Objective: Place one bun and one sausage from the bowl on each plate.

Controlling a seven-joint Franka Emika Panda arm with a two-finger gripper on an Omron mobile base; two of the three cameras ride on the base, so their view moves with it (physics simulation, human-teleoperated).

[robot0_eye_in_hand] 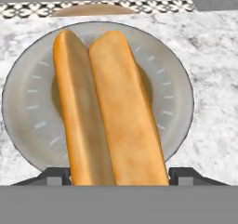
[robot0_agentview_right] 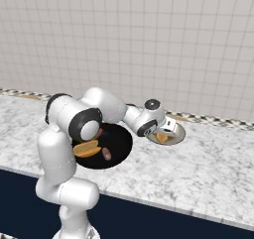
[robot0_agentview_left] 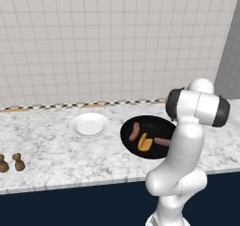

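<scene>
Bun (robot0_eye_in_hand: 109,107) over tan plate (robot0_eye_in_hand: 179,86) between spread claw (robot0_eye_in_hand: 120,175) fingers, white plate (robot0_agentview_left: 89,124) leftward.

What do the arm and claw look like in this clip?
The arm is glossy white, built of rounded, tube-like segments with black bands at the joints. A round dark grey cap sits on top of the wrist. The claw is a compact white block; in the hand view its two small finger tips are dark grey. No cables show.

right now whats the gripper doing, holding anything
gripper: over the tan plate, jaws spread around a bun; whether it grips the bun or has let go cannot be told.
</scene>
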